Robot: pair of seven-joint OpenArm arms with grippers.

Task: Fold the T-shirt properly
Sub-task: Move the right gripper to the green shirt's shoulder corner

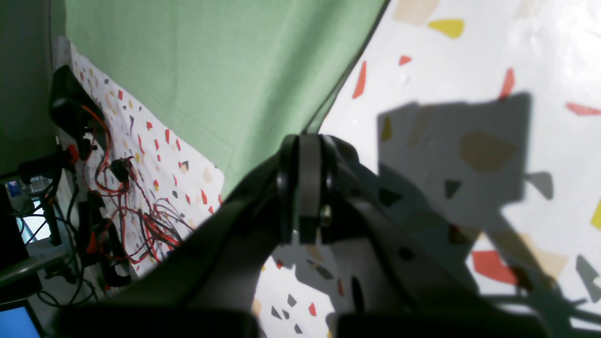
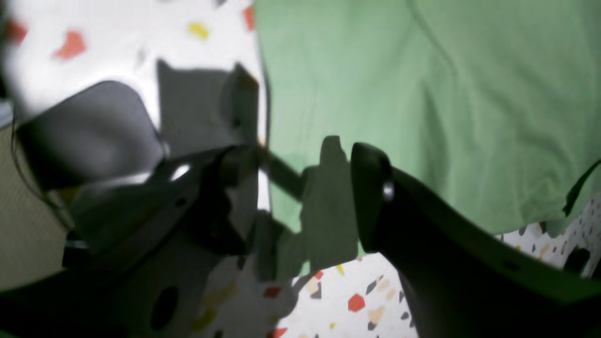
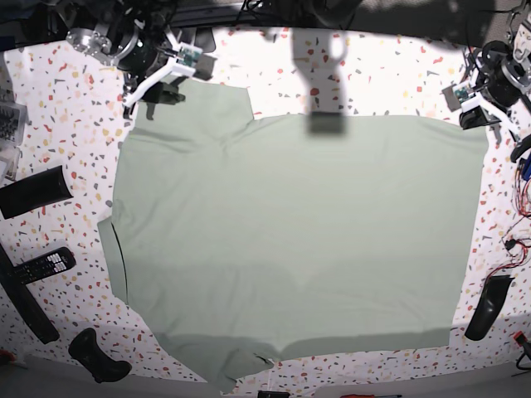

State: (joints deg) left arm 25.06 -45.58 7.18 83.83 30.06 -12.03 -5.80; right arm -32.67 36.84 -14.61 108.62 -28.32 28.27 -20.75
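Note:
The T-shirt, pale sage green, lies spread flat over most of the speckled table. My right gripper hangs open at the shirt's far left corner. In the right wrist view its fingers straddle the shirt's side edge, one over cloth and one over bare table. My left gripper is at the far right corner. In the left wrist view it is shut, its tips above the edge of the cloth. No cloth is pinched between them.
Remote controls and dark bars lie along the left table edge, and a black handle sits at the near left. A black object and red wires are on the right. A cable tangle is past the table edge.

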